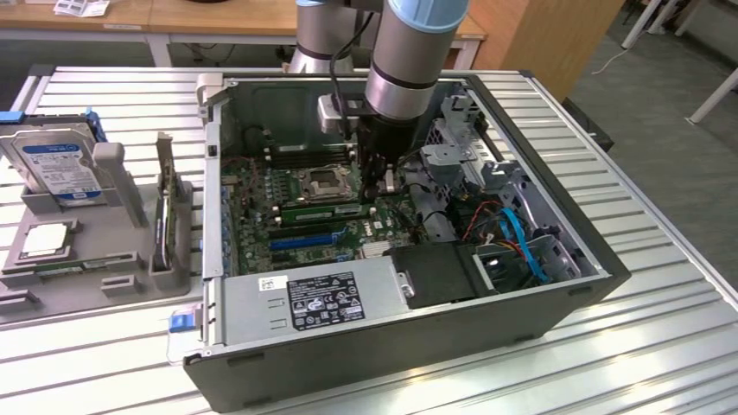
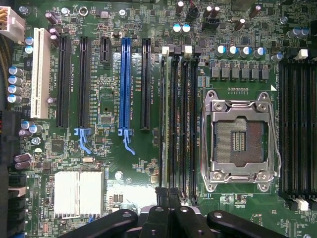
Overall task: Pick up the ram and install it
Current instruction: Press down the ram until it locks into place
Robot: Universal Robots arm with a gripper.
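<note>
Reaching down into the open computer case [image 1: 542, 298], the arm's gripper [image 1: 381, 186] sits low over the motherboard [image 1: 289, 194], beside the empty CPU socket [image 1: 320, 181]. Its fingers are closed tight together; in the wrist view the gripper [image 2: 168, 198] appears as dark pads pressed side by side at the end of the memory slots [image 2: 177, 119] next to the socket. One of these slots carries the ram [image 2: 162, 119], a thin green stick seen edge-on, standing upright in the slot farthest from the CPU socket [image 2: 241, 140] within that bank. From the exterior view the ram [image 1: 321, 207] shows as a narrow green strip lying just in front of the socket, with the gripper's tip at its end. Whether the pads actually touch the stick cannot be told.

On the slatted table [image 1: 645, 259], a grey holder tray [image 1: 69, 268] lies near the edge at the exterior view's left, right beside the case. It carries a hard drive [image 1: 55, 164] with a blue label and a square silver CPU chip [image 1: 47, 239].
</note>
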